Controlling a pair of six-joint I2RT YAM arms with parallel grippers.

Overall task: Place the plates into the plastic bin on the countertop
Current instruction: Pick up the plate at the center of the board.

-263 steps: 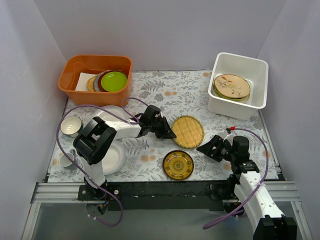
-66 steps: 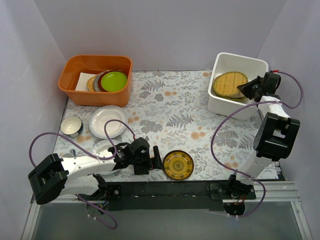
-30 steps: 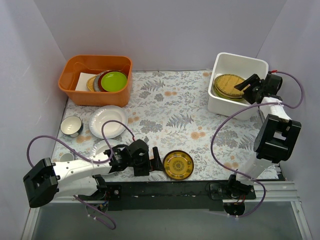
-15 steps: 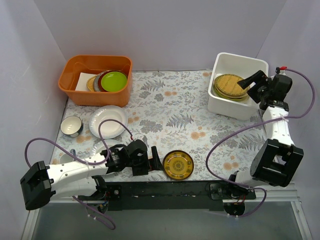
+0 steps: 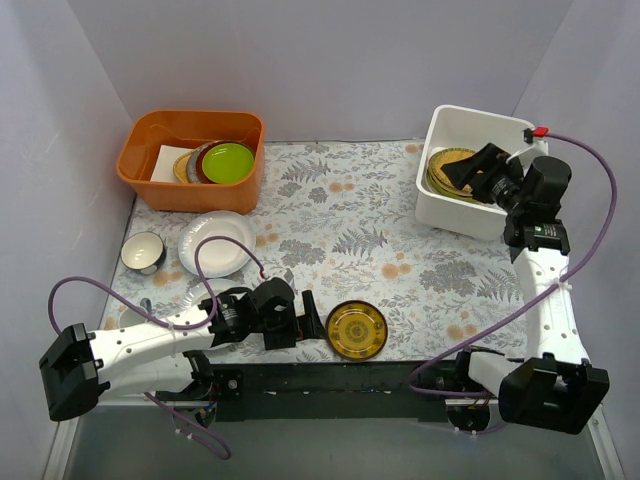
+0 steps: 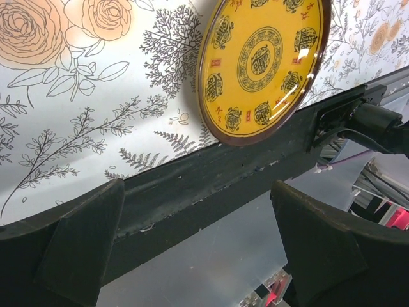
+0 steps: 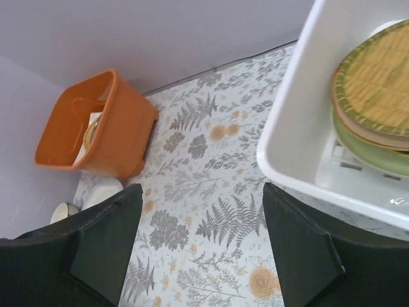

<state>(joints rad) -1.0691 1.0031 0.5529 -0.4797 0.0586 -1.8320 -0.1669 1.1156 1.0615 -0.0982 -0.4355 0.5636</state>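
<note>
The white plastic bin [image 5: 458, 214] stands at the back right of the countertop [image 5: 340, 220]. Inside it a yellow woven-look plate [image 5: 447, 166] tops a short stack; the right wrist view shows this plate [image 7: 377, 80] resting on a beige one, with a green one [image 7: 367, 152] below. My right gripper [image 5: 479, 170] hovers open and empty over the bin's middle. An amber patterned plate [image 5: 357, 329] lies near the front edge, with my open, empty left gripper [image 5: 312, 322] just left of it. The left wrist view has the amber plate [image 6: 263, 64] beyond the gripper [image 6: 197, 188]. A plain white plate [image 5: 215, 243] lies at the left.
An orange tub [image 5: 190, 130] at the back left holds stacked plates with a lime-green one [image 5: 228, 162] on top. A small dark-rimmed bowl [image 5: 142, 250] sits by the left wall. A black rail [image 5: 330, 382] runs along the near edge. Purple walls enclose three sides.
My right gripper has shifted from the bin's right rim leftward over the bin, its elbow moving toward the near edge. The woven plate stays in the bin. The left arm has hardly moved.
</note>
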